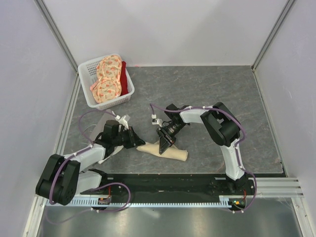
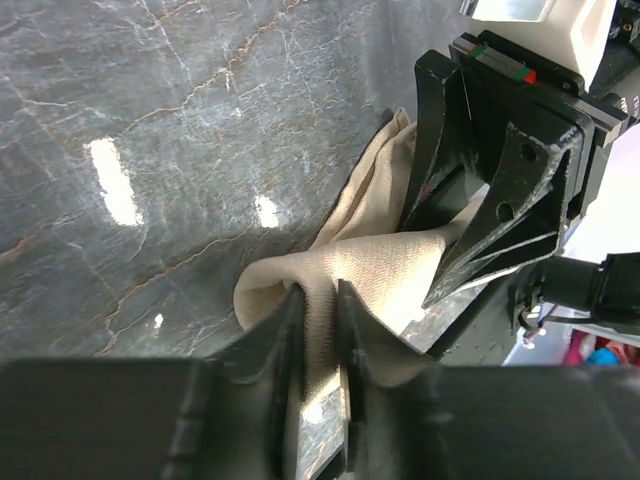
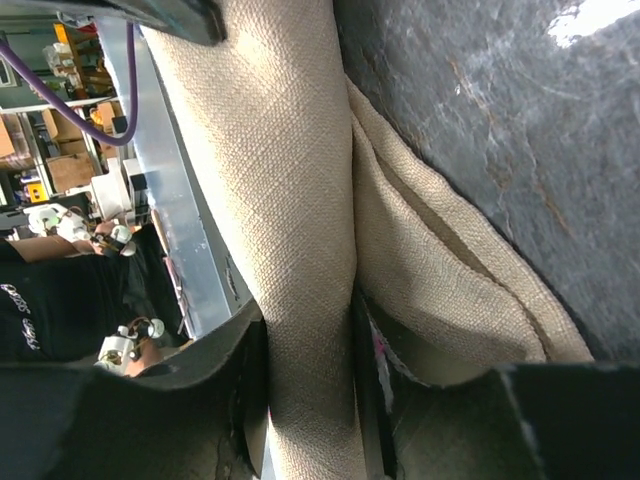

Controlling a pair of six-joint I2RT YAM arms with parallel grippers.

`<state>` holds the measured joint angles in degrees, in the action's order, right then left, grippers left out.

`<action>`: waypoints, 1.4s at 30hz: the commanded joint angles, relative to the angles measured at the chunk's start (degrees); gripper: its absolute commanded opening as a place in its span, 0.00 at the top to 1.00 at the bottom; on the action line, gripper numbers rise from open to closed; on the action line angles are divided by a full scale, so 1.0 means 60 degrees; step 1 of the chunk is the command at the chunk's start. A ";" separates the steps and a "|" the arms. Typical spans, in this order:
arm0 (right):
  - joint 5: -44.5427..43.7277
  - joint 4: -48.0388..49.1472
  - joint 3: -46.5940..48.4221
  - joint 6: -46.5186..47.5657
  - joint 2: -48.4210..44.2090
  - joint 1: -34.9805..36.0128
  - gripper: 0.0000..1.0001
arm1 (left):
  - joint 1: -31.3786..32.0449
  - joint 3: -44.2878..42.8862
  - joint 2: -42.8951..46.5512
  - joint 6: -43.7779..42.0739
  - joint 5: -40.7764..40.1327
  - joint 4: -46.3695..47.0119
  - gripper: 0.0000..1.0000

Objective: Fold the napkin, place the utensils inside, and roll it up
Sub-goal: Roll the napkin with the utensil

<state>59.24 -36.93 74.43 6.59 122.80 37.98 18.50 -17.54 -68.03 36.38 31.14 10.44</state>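
Napkin (image 1: 170, 152) is a beige roll lying on the table, just ahead of the arm bases. Both grippers are on it.

Left gripper (image 1: 134, 140): fingers nearly together, pinching a fold at the roll's end. Cloth fills the narrow gap between them.
Right gripper (image 1: 163, 146): fingers straddle the roll partway along, now opening, so it's releasing the napkin. A looser layered flap spreads flat on the table to one side of its fingers.

The two grippers sit close together. In the left wrist view the right gripper's black body is at the upper right and blocks the rest of the roll.

Around:
- white plastic basket (image 1: 112, 102), well beyond the left gripper in the far left corner. It holds orange floral cloths (image 1: 108, 76) and a red cloth (image 1: 124, 79).
- something pale (image 1: 101, 124) lies under the left arm, mostly hidden, can't tell what it is.
- purple cables (image 1: 89, 116) loop along both arms.

Surface: dark grey marbled tabletop (image 1: 212, 89), glossy, with lamp glare in the wrist views. There's a black base plate (image 1: 168, 182) under the arms and an aluminium rail (image 1: 276, 185) along the near edge.

Room: pale wall panels (image 1: 163, 29) on three sides with metal corner posts. The right wrist view shows blurred workshop clutter past the table edge.
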 commanded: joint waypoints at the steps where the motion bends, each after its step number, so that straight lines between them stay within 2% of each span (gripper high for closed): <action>1: -0.1128 0.0280 0.0104 0.0235 0.0144 -0.0074 0.53 | 0.0051 -0.0138 -0.0204 0.0118 0.0407 0.0590 0.86; 5: -0.1889 0.0471 -0.0013 0.0132 -0.0456 -0.0075 0.45 | 0.0066 -0.0240 -0.0322 0.0147 0.0246 0.0502 0.97; 7: -0.2577 0.0777 -0.0232 0.0030 -0.1085 -0.0075 0.39 | 0.0066 -0.0387 -0.0395 0.0148 0.0114 0.0298 0.98; 13: -0.4612 0.1568 -0.0993 0.0132 -0.2975 0.0057 0.31 | 0.0066 -0.0680 -0.0717 0.0177 -0.0282 -0.0288 0.98; 17: -0.5828 0.2242 -0.1681 0.0439 -0.4102 0.0684 0.27 | 0.0066 -0.0841 -0.0937 0.0264 -0.0297 -0.0551 0.98; 23: -0.7850 0.2771 -0.2108 0.1040 -0.4442 0.2221 0.21 | 0.0037 -0.1412 -0.1303 0.0294 -0.0516 -0.1372 0.98; 26: -0.9150 0.2931 -0.2180 0.1201 -0.4267 0.2838 0.19 | 0.0051 -0.1573 -0.1479 0.0338 -0.0516 -0.1432 0.98; 29: -0.9813 0.3253 -0.2414 0.1376 -0.4266 0.3162 0.16 | 0.0037 -0.1705 -0.1655 0.0294 -0.0414 -0.1505 0.98; 38: -0.9304 0.3401 -0.2723 0.1597 -0.4120 0.3236 0.17 | 0.0036 -0.1852 -0.1918 0.0265 -0.0326 -0.1549 0.98; 41: -0.8733 0.3328 -0.2767 0.1612 -0.4017 0.3236 0.20 | 0.0051 -0.1896 -0.1904 0.0279 -0.0355 -0.1549 0.98; 42: -0.8630 0.3255 -0.2738 0.1597 -0.3959 0.3236 0.24 | 0.0051 -0.1910 -0.1904 0.0265 -0.0341 -0.1549 0.98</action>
<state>4.36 -17.91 58.33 15.31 97.69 57.28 18.72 -27.29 -79.09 37.26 29.91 1.61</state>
